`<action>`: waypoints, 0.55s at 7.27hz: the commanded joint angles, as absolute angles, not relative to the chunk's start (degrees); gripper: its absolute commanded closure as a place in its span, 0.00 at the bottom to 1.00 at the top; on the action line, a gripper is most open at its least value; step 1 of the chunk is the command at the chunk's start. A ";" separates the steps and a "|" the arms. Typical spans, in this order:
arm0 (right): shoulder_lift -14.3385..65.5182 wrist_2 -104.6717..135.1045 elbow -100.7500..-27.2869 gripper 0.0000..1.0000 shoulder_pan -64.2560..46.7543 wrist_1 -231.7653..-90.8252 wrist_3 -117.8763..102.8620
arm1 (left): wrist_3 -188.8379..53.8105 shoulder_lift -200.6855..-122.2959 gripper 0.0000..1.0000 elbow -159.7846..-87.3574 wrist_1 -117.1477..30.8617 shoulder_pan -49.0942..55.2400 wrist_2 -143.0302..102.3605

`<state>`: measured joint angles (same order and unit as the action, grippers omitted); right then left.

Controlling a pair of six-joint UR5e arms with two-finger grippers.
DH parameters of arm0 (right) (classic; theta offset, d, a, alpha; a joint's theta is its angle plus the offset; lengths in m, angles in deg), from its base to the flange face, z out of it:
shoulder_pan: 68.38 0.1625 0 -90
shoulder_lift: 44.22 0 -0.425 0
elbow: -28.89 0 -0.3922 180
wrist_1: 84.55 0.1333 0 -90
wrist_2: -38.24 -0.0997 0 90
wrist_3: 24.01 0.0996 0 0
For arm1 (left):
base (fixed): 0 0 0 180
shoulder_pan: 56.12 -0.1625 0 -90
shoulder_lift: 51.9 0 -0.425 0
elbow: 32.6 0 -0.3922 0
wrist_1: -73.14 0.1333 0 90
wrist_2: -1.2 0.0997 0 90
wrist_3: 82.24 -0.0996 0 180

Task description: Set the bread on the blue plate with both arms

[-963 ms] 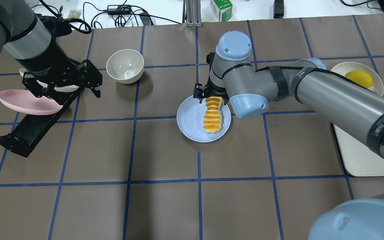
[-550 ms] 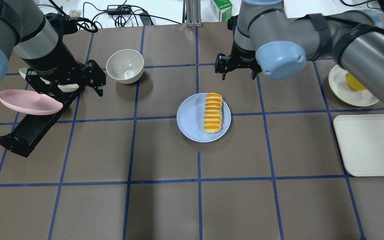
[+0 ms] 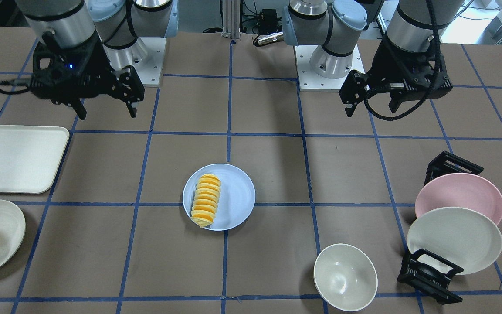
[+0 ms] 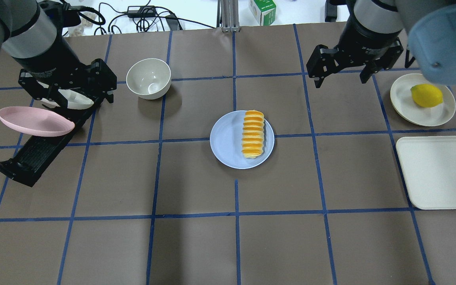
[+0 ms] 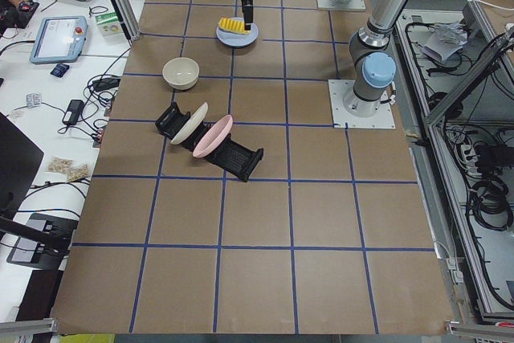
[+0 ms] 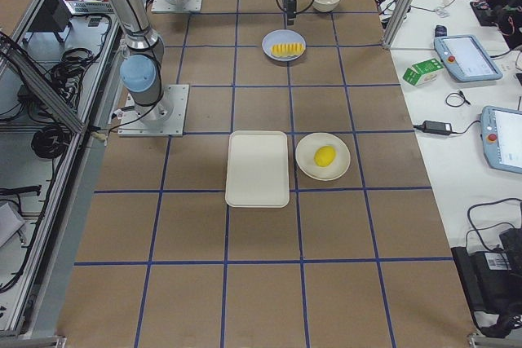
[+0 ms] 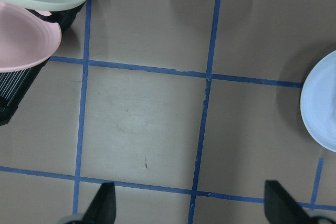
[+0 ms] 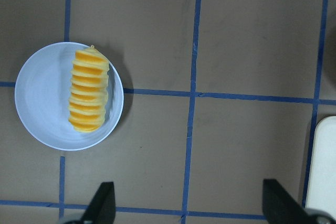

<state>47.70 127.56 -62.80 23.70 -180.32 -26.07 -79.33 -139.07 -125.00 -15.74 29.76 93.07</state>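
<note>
The ridged, golden-orange loaf of bread point(image 4: 253, 134) lies flat on the round, pale lavender-blue plate point(image 4: 225, 144) near the table's middle, toward the plate's rim on the robot's right. Both black two-finger grippers hang above the table, well apart from the plate. The right gripper point(image 4: 342, 80) has its fingers spread wide with nothing between them. The left gripper point(image 3: 370, 109) is likewise spread and empty, near the black rack point(image 4: 34, 154) bearing a round pink plate point(image 4: 34, 120).
</note>
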 commanded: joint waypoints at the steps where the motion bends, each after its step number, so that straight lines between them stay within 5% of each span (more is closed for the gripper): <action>1: 47.72 127.45 -62.45 0.00 23.64 -181.85 -26.47 | -79.26 -139.26 0.00 -125.24 -15.72 29.75 93.13; 4: 42.89 127.01 -56.91 0.00 23.64 -181.06 -26.82 | -78.73 -139.26 0.00 -125.94 -15.63 29.83 93.22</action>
